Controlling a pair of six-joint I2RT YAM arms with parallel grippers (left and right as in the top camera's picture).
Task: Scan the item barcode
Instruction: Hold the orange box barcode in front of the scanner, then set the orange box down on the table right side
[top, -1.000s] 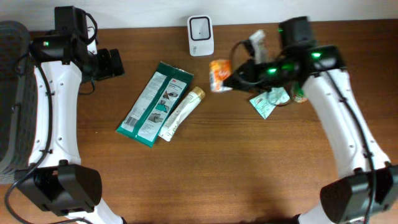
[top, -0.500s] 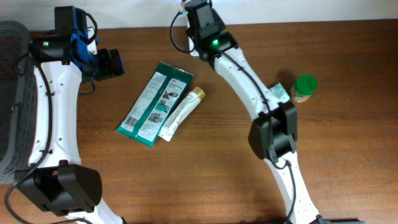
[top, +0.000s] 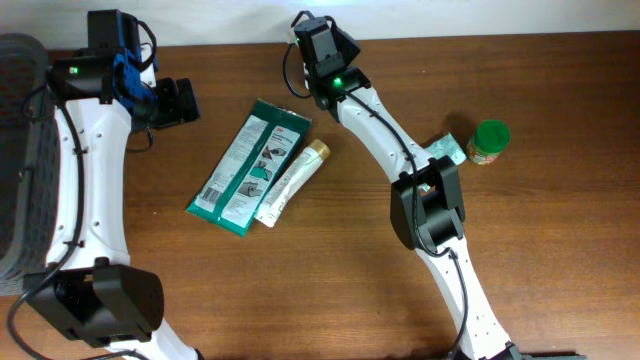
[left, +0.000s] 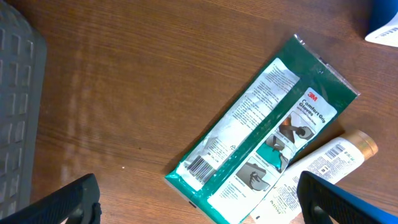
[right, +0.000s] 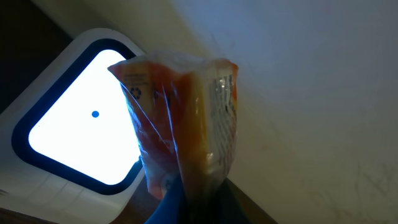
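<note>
The packet (right: 186, 124) is pinched upright in the right gripper (right: 189, 202), whose jaws are closed on its lower edge. It stands just ahead of the fingers, against the scanner (right: 74, 134) and its lit window, perhaps touching it. The left gripper (top: 180, 100) is spread wide and holds nothing; ahead of it lie a glove pack (left: 261, 137) and a tube (left: 317, 168).
</note>
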